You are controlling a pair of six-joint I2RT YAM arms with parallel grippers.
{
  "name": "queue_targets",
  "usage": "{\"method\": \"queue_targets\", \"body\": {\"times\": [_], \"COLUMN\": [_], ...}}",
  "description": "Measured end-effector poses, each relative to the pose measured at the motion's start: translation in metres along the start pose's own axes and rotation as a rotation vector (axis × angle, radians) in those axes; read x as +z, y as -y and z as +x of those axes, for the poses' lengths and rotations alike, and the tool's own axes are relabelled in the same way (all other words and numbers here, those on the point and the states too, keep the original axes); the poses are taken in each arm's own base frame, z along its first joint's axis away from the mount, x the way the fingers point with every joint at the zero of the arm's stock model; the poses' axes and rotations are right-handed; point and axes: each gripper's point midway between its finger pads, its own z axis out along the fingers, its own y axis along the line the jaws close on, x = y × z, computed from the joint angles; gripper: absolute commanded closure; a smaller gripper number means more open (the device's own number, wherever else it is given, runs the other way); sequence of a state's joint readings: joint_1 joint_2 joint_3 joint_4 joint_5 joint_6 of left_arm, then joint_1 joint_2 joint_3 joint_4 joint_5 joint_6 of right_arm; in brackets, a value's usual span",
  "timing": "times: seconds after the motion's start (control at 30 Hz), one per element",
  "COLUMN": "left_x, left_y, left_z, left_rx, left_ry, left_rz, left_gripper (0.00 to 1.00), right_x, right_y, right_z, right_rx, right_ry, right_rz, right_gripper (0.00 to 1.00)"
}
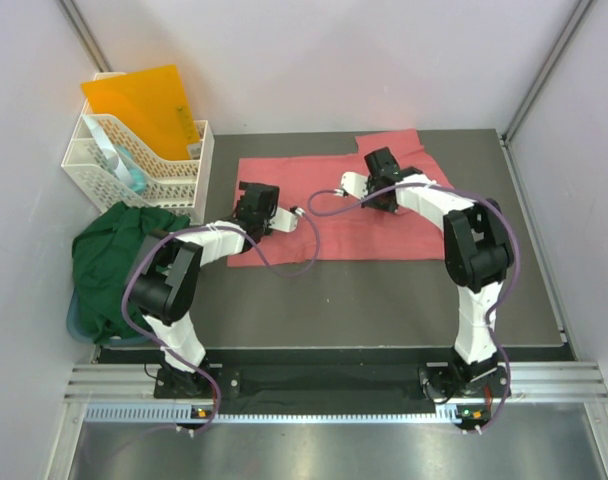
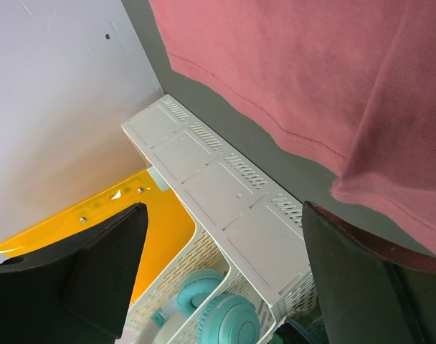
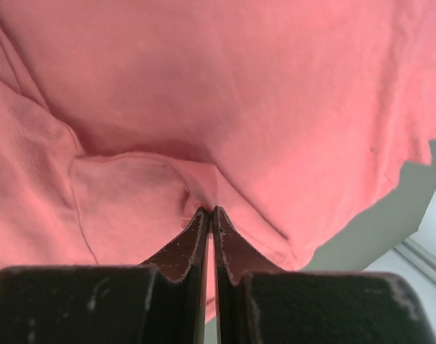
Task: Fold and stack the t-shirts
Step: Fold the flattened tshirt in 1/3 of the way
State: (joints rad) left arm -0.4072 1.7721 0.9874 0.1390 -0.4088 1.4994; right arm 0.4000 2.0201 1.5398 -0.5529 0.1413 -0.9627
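Right gripper (image 3: 209, 212) pinched on salmon-pink t-shirt (image 3: 261, 93) mid right part, I judge for folding; left gripper (image 2: 219, 222) wide, empty, over left hem.

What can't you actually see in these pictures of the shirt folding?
1. Top view: fingertips of the left gripper and right gripper, hidden under their own bodies.
2. Top view: part of the green t-shirt, covered by the left arm.
3. Left wrist view: teal headphones in the white basket, cut by the bottom edge.
4. Right wrist view: how much pink t-shirt is pinched, hidden by the shut fingers.
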Motion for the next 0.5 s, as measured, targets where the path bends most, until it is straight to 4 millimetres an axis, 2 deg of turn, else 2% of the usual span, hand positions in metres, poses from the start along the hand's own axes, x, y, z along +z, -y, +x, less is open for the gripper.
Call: {"method": "queue_targets", "body": {"times": [0.23,0.5], "left_x": [0.0,0.002], "left_y": [0.0,-0.001], "left_z": [0.0,-0.001], "left_rx": [0.0,-0.002], "left_ry": [0.0,0.001], "left_rz": [0.001,0.0], "left_gripper": [0.08,0.08], "right_x": [0.016,0.013], "right_y": [-0.012,0.01], "right_z": [-0.005,-0.018], "right_rx": [-0.076,-0.088], "right_ry": [-0.029,-0.004], "right_rz": [-0.021,0.063], "right_gripper": [0.93,0.81]}}
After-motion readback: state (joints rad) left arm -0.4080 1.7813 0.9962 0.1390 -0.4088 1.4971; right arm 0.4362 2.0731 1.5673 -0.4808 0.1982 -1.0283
